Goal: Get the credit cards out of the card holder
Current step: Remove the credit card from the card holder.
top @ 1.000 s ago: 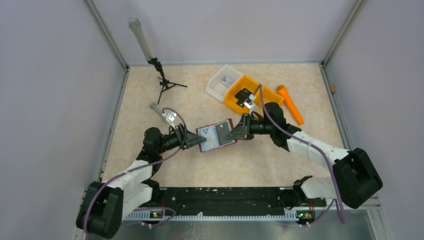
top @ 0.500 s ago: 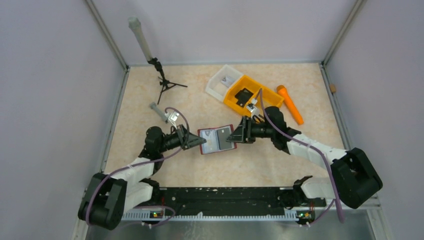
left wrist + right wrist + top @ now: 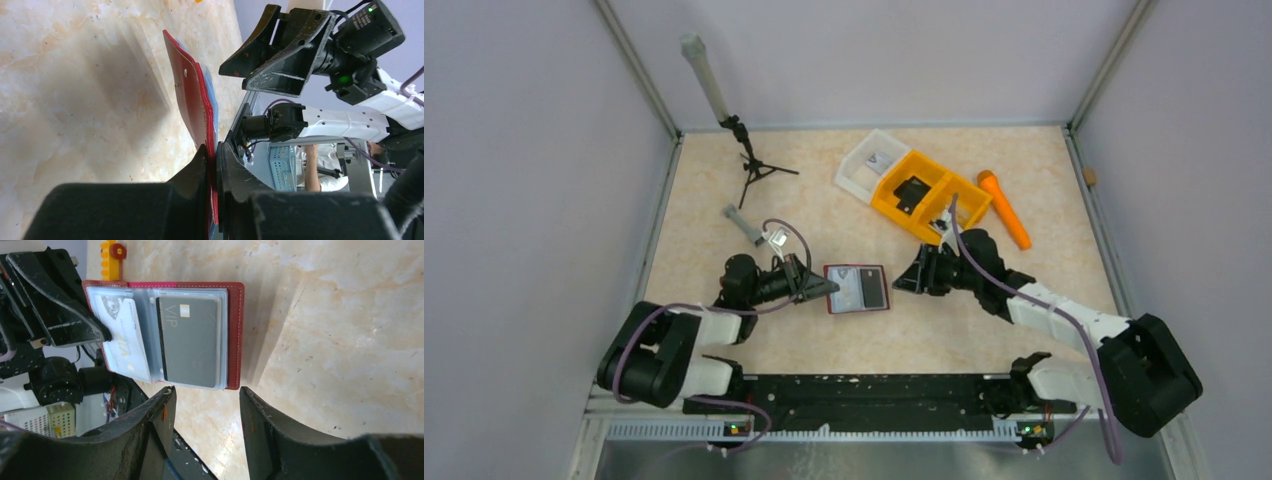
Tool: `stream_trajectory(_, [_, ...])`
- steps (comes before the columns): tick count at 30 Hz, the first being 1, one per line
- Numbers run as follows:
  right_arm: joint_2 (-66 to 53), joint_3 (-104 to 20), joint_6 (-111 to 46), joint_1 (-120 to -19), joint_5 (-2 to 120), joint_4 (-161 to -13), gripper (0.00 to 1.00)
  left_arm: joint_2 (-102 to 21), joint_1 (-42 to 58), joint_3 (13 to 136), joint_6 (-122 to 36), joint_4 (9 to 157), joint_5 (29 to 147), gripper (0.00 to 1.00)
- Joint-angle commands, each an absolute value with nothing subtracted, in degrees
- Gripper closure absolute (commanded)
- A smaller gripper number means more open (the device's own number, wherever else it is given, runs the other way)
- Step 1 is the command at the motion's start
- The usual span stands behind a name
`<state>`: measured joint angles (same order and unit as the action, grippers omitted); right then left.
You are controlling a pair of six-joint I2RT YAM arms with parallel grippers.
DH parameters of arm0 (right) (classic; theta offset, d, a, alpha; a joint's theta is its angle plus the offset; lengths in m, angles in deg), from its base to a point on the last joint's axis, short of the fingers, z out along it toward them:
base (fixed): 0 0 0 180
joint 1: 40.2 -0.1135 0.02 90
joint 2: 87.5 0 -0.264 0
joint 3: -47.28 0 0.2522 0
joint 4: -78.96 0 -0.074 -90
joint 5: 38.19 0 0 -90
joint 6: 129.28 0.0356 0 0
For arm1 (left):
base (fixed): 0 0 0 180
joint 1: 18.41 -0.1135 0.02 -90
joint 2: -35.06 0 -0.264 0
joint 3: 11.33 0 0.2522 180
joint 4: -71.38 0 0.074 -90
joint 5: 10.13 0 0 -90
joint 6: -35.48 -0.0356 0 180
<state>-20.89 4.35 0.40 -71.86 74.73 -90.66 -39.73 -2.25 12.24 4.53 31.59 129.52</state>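
The card holder (image 3: 857, 304) is a dark red folder held open above the table, with clear sleeves inside. One sleeve holds a grey credit card (image 3: 192, 340) and the other a pale one (image 3: 124, 342). My left gripper (image 3: 829, 290) is shut on the holder's left edge. In the left wrist view the red cover (image 3: 192, 95) runs edge-on between the fingers of that gripper (image 3: 216, 155). My right gripper (image 3: 902, 283) is open just right of the holder and holds nothing. In its own view the right gripper (image 3: 207, 390) stands a little short of the holder's near edge.
An orange two-compartment tray (image 3: 889, 207) with a black block (image 3: 911, 192) and a white tray (image 3: 854, 178) stand at the back. An orange marker-like tool (image 3: 1004, 208) lies to their right. A small tripod (image 3: 754, 165) and a grey tool (image 3: 746, 224) are at the back left.
My left gripper closed on the holder's left edge. My right gripper let go of the holder, opened and drew back to the right. The holder went from tilted to nearly straight in the top view, still held above the table.
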Motion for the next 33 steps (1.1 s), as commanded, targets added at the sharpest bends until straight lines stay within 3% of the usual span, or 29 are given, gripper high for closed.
stream_trajectory(1, [-19.0, 7.8, 4.0, -71.9, 81.0, -105.4, 0.51, -43.5, -2.0, 11.1, 7.7, 17.7, 131.9, 1.0])
stream_trajectory(8, [-15.9, 8.0, 10.8, -73.5, 86.8, -119.4, 0.61, -54.4, -1.8, 10.9, 21.8, -7.1, 133.8, 1.0])
stream_trajectory(33, [-9.3, 4.4, 24.5, -78.5, 93.9, -137.3, 0.64, -48.8, 0.8, 14.0, 26.6, -7.6, 132.0, 1.0])
